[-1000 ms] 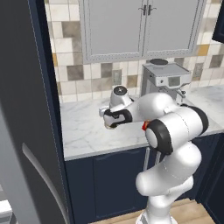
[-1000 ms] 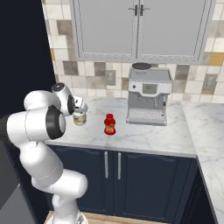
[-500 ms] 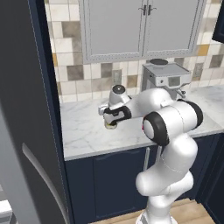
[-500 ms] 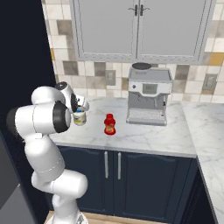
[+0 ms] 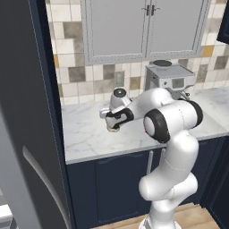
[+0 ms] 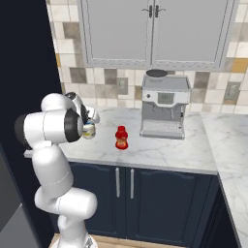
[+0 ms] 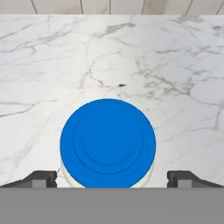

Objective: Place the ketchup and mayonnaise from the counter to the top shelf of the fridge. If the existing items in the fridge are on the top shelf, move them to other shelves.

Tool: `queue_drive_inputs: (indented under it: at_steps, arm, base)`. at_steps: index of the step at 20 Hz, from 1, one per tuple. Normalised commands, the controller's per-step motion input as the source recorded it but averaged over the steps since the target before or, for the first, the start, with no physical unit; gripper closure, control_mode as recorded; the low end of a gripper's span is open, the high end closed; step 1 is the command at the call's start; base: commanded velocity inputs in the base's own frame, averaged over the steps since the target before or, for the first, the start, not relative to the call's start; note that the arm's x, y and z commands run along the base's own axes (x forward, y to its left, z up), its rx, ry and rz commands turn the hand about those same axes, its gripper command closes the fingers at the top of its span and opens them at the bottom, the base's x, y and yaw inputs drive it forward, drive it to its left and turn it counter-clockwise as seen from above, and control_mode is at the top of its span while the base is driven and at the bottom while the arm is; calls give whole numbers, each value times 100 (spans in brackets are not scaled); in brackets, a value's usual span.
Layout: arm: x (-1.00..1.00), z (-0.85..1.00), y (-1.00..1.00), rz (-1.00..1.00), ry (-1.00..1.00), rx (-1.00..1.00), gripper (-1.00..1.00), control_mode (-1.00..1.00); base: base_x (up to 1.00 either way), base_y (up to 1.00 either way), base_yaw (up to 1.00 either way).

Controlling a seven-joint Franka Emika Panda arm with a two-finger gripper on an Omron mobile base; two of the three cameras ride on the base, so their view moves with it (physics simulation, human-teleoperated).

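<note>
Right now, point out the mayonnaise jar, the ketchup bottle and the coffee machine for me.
mayonnaise jar (image 7: 107,139): hand view, middle of its blue lid.
ketchup bottle (image 6: 121,139): right base view, middle of its red body.
coffee machine (image 6: 163,107): right base view, its front panel.

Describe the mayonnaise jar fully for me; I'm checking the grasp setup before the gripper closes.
The mayonnaise is a small squat jar with a creamy pale-yellow body and a round blue lid marked with concentric rings. It looks like smooth plastic or glass. It stands upright on the white veined marble counter, lid on. The gripper hangs directly above it, open, one dark fingertip on each side of the jar with a gap to each, so nothing but the counter touches it. In the right base view the ketchup stands apart beside it.
</note>
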Motion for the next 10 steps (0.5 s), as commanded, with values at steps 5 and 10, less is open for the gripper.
queue_drive_inputs:
  at_steps: [5,10]
  arm:
    - [16,-8,0,0,0,0,-100,-100]
    - [22,-10,0,0,0,0,-100,-100]
  base:
    - [0,0,0]
    - [0,0,0]
